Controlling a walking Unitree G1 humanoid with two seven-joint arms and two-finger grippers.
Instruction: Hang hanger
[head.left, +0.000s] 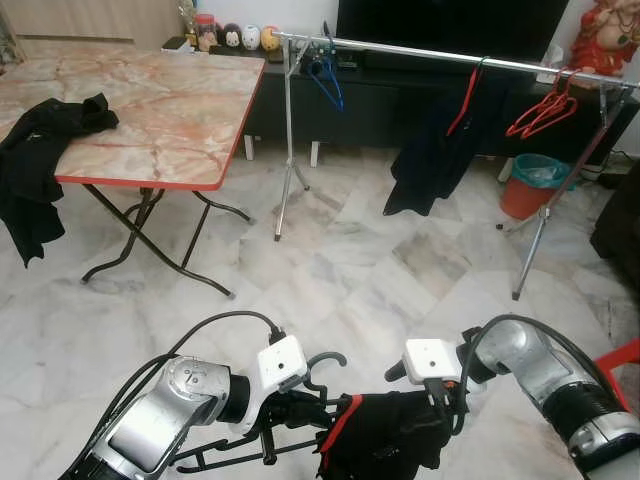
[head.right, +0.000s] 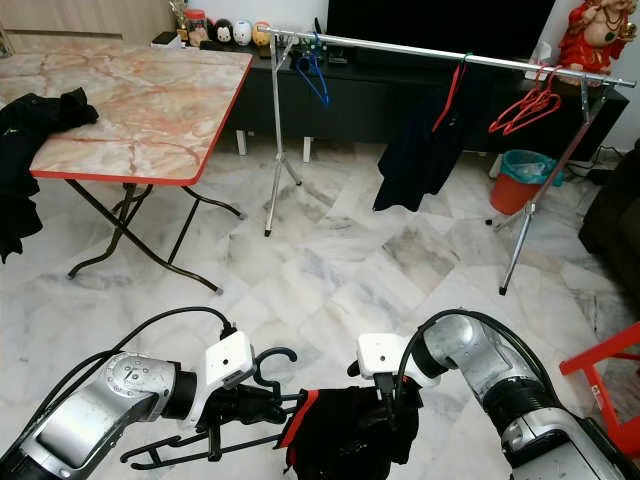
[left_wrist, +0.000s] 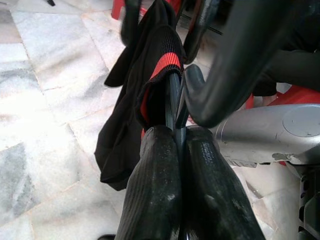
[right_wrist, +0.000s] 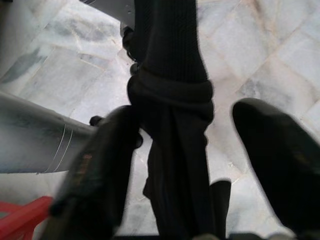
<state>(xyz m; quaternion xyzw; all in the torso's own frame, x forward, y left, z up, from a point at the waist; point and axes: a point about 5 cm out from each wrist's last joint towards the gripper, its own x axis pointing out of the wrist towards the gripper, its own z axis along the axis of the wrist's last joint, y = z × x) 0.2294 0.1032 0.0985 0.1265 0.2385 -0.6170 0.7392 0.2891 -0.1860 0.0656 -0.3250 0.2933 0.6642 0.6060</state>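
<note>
Nearest, left gripper (left_wrist: 175, 145): two black fingers pressed together on the thin frame of the black plastic hanger (head.left: 262, 440), at the bottom centre of the head views.
Hanger: lies roughly level between the two arms, its curved hook (head.left: 325, 362) standing up just right of the left wrist camera box.
Garment on hanger: a black knit garment with a red trim band (head.left: 385, 432) is bunched over the hanger's right end, hanging below it at the lower middle of the frame.
Right gripper (right_wrist: 200, 150): fingers spread wide, one on each side of the gathered black cloth; whether a finger touches the cloth cannot be told.
Floor: pale grey-veined marble tiles (head.left: 340, 270) fill the middle of the frame.
Red frame: a bit of red plastic furniture (head.left: 622, 358) sits at the lower right edge.
Table: a folding table with a pink marble-pattern top and red edge (head.left: 170, 110) stands upper left, a black garment (head.left: 40, 160) draped over its left side.
Rail: a silver clothes rail on stands (head.left: 440, 58) crosses the upper right, well apart from the grippers.
On the rail: a blue hanger (head.left: 326, 78) near its left end, a dark garment on a red hanger (head.left: 440, 150) in the middle, and empty red hangers (head.left: 545, 110) to the right.
Bin: an orange bin with a teal bag (head.left: 532, 183) stands behind the rail.
</note>
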